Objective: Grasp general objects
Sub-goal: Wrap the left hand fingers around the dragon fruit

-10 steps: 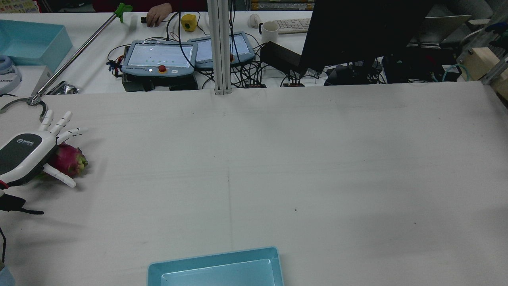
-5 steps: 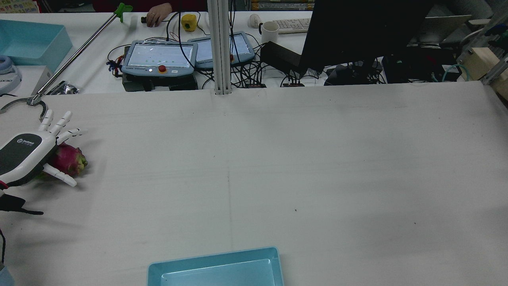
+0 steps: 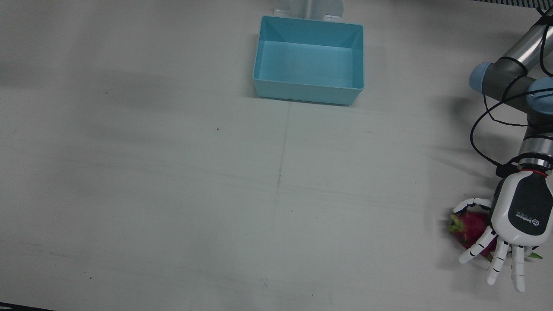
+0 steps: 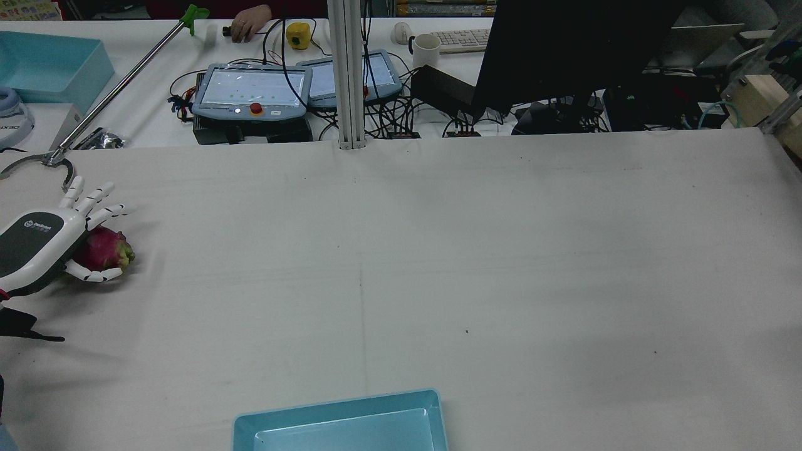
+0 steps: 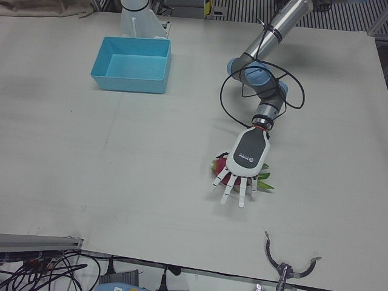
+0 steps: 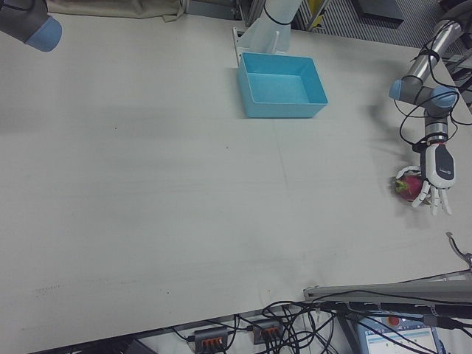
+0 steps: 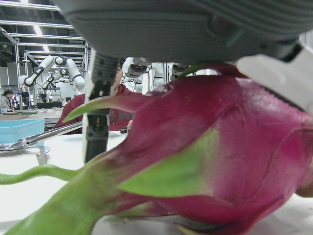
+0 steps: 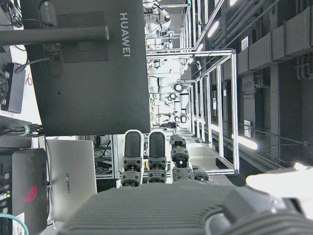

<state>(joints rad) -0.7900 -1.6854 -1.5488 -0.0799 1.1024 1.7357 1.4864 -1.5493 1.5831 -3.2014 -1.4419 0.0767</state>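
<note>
My left hand lies palm-down on the dragon fruit on the table's left side. Since a second ago my thumb has curled under the fruit's near side; the fingers remain spread past it. Grasp beginning, not secured. Blue bin well apart. Right hand off-table, its state unclear.

The white table carries a blue bin and, far from the bin, a dragon fruit well in from the table's edges.
</note>
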